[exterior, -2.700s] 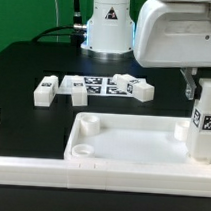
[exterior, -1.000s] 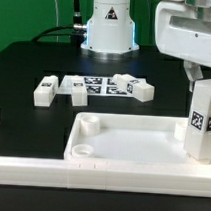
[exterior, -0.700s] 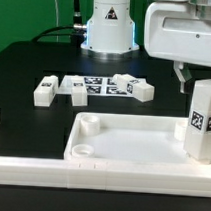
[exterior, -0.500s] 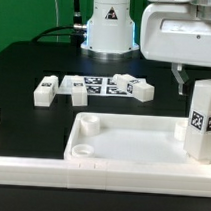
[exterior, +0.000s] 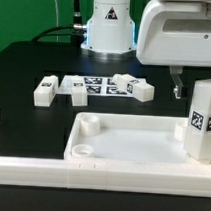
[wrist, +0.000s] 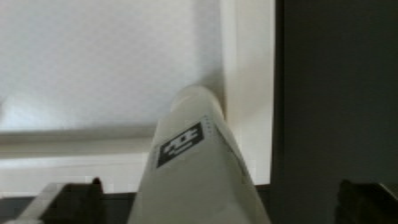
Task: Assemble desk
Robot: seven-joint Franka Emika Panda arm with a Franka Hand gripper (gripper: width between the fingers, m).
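The desk top (exterior: pixel 122 137), a white tray with a raised rim, lies at the front of the table. One white tagged leg (exterior: pixel 202 120) stands upright in its corner at the exterior view's right. My gripper (exterior: pixel 191 86) hangs just above the top of that leg; one dark finger (exterior: pixel 176 84) shows beside it. In the wrist view the leg (wrist: pixel 192 160) rises between my fingertips (wrist: pixel 73 202), with a gap on each side. The gripper is open and holds nothing.
Three more white legs (exterior: pixel 45 90) (exterior: pixel 74 87) (exterior: pixel 134 88) lie on the black table behind the desk top, around the marker board (exterior: pixel 98 85). A long white rail (exterior: pixel 50 173) runs along the front edge. The robot base (exterior: pixel 108 24) stands at the back.
My hand has stayed at the upright leg and the gripper has opened. The leg stays upright in the desk top's corner.
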